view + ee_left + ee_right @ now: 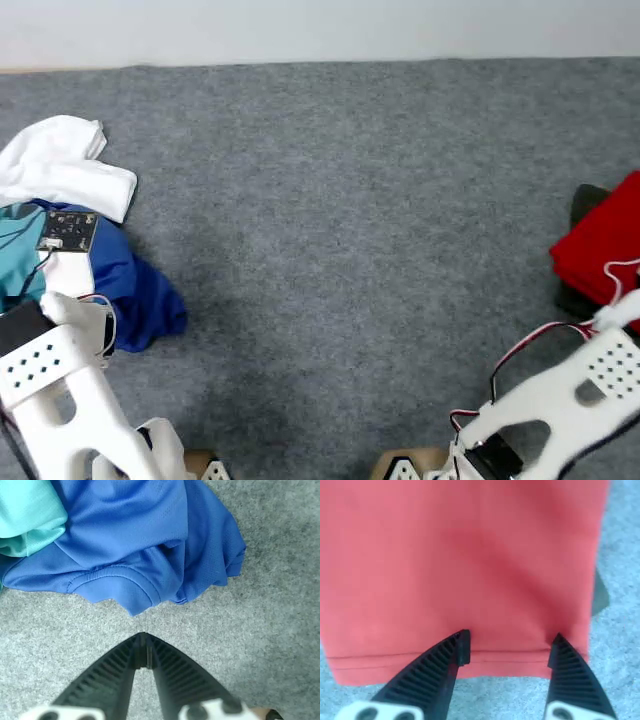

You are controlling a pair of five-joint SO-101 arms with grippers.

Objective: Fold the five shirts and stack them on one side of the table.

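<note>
Shirts, left group: left gripper (pixel 144 637), jaws pressed together with nothing between them, sits over grey carpet (pixel 280 630), just short of the crumpled hem of blue shirt (pixel 140 540); apart, not touching. Teal shirt (pixel 25 520) lies against the blue one, farther left. White shirt (pixel 60 165) is bunched beyond both, toward the far left.

Right group: right gripper (pixel 510 636), jaws spread wide, straddles the near hem of red shirt (pixel 470 555); contact with the cloth cannot be judged. Red shirt lies flat with straight edges at the right edge of the table. Dark cloth (pixel 600 595) pokes out from under it, possibly another shirt.
</note>
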